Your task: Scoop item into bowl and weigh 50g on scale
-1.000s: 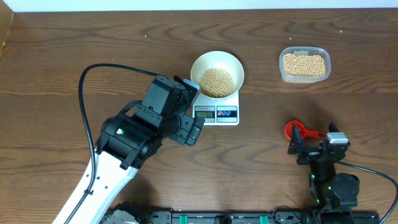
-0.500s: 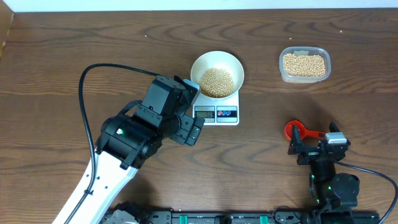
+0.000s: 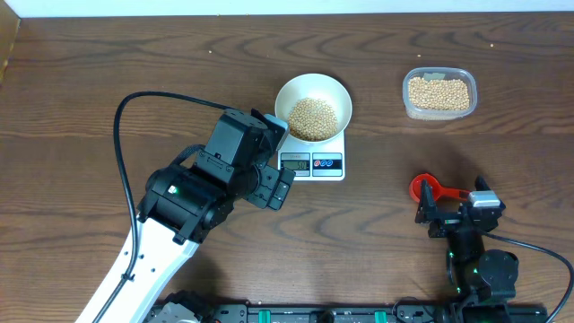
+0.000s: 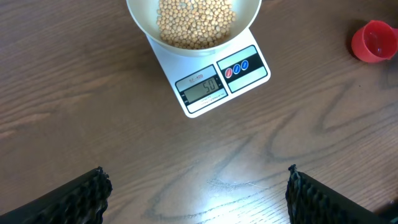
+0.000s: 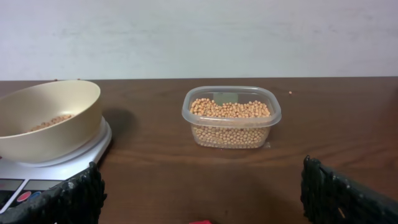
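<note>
Beans point(image 3: 313, 118) lie heaped in the bowl point(image 3: 289, 96) standing on the scale point(image 3: 312, 165).

Nothing changes from a second ago: the bowl point(image 3: 287, 93) and the scale point(image 3: 311, 165) look just the same

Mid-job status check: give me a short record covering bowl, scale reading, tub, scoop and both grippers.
bowl: sits on the scale, holding beans
display: appears to read 50
tub: far right of the table, part full of the same beans
red scoop: on the table by the right gripper
left gripper: open, empty, hovering in front of the scale
right gripper: open, empty, facing the tub
</note>
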Motion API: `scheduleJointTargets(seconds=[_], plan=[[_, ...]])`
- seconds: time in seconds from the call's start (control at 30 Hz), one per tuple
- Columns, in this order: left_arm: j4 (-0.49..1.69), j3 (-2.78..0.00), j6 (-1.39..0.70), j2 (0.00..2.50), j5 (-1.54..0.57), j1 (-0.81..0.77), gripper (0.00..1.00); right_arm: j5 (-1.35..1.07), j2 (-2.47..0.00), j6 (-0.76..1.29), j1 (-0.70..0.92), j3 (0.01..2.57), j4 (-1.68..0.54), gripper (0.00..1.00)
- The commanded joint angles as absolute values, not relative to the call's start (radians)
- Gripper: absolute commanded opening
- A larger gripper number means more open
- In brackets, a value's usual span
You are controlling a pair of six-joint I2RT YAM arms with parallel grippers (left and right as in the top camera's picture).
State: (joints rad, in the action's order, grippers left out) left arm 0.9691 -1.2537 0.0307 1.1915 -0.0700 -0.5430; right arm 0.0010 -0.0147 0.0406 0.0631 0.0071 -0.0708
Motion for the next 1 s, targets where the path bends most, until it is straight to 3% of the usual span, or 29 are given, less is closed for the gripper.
scheduleJointTargets(seconds=[0.0, 0.97], plan=[[0.971, -1.271, 0.038, 1.197, -0.071, -0.537, 0.92, 0.016, -0.005, 0.028, 0.060, 0.006, -0.075, 0.99], [1.013, -1.271, 0.037, 1.197, -0.071, -0.537, 0.92, 0.016, -0.005, 0.028, 0.060, 0.006, -0.075, 0.99]])
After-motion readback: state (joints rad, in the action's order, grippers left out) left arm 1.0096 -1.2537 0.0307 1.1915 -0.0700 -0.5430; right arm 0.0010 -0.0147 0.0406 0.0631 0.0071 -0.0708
